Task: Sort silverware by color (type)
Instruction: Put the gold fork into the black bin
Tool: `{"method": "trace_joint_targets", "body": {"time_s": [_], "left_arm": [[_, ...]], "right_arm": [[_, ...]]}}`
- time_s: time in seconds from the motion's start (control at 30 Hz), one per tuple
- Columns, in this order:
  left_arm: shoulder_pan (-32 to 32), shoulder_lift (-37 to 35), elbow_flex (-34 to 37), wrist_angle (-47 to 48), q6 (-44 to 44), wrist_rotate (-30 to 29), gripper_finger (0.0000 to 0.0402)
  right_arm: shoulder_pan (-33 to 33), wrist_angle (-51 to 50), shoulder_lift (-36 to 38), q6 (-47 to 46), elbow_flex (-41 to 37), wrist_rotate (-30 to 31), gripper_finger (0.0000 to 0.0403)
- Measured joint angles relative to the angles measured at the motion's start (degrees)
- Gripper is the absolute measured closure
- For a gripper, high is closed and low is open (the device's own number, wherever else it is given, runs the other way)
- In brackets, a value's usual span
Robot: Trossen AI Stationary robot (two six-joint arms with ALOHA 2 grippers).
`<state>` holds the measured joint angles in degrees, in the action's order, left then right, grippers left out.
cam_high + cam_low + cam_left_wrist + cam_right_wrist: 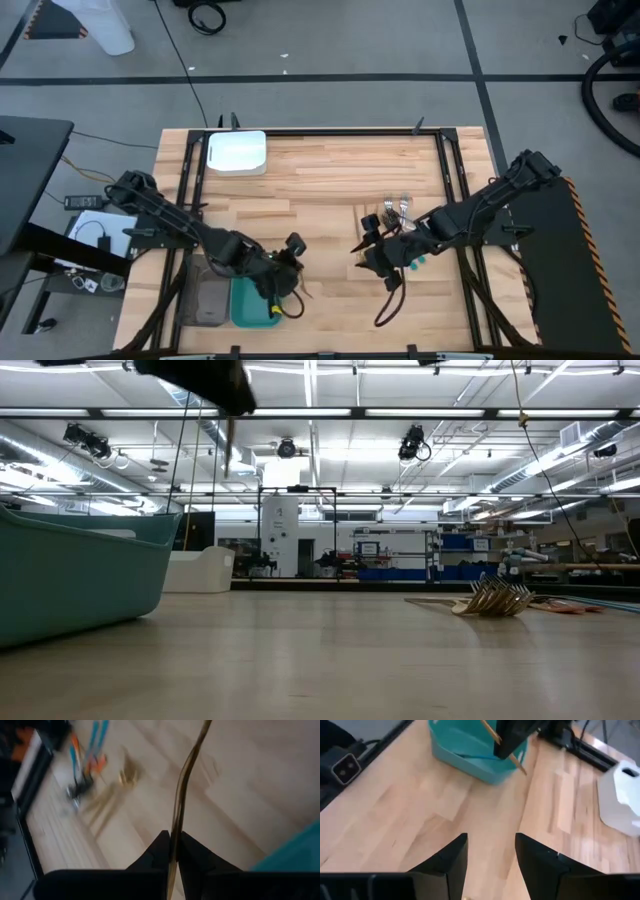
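My left gripper (287, 268) hovers by the teal tray (255, 303) and is shut on a slim gold utensil (186, 775). The right wrist view shows that utensil (512, 761) slanting over the tray's far corner. In the low view it hangs (228, 445) well above the table. My right gripper (490, 851) is open and holds nothing. It sits near the table's right side, next to the silverware pile (398, 212), where gold forks (495, 600) lie flat on the wood. Teal-blue and orange pieces (87, 750) lie beside them. My left gripper pinches the gold utensil's thin shaft (175, 837) between its two fingers. The shaft runs forward past the fingertips, roughly along them. The utensil is lifted clear of the table and the tray and slants downward.
A grey tray (208, 300) stands left of the teal tray at the near edge. A white tray (237, 152) sits at the far left of the table. A black frame rail (445, 160) borders the work area. Bare wood lies between the two arms.
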<state>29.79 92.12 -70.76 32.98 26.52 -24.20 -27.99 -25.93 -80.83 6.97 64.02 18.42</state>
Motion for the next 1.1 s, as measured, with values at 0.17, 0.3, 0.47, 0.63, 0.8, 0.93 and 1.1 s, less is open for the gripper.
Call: {"method": "trace_joint_targets", "body": {"time_s": [0.17, 0.3, 0.47, 0.63, 0.8, 0.93, 1.1], "left_arm": [[3.85, 0.0, -0.04, 4.79, -0.97, -3.9, 0.0373], [7.61, 0.0, -0.82, 10.36, 0.11, -8.39, 0.0373], [11.61, -0.02, -0.92, 16.72, -0.38, -9.27, 0.0373], [15.79, -0.02, -0.94, 20.11, -3.51, -10.12, 0.0373], [18.64, -0.02, -1.87, 24.69, -11.43, -10.18, 0.0373], [20.76, -0.02, -3.6, 29.6, -18.57, -7.84, 0.0372], [23.35, -0.02, -4.07, 33.94, -23.92, -3.73, 0.0372]], "right_arm": [[0.0, -0.96, -1.66, -1.48, 0.03, 1.68, 0.0229], [-0.01, -0.58, -2.46, -2.3, 0.07, 2.14, 0.0229], [0.0, -1.04, -3.39, -3.42, 0.03, 3.14, 0.0229], [0.0, -0.58, -3.69, -4.48, 0.03, 3.13, 0.0229], [0.0, 0.3, -3.71, -4.54, 0.03, 3.43, 0.0229], [0.04, 0.22, -3.68, -5.57, 0.03, 4.29, 0.0229], [0.04, 0.28, -3.69, -5.96, 0.03, 4.51, 0.0229]]}}
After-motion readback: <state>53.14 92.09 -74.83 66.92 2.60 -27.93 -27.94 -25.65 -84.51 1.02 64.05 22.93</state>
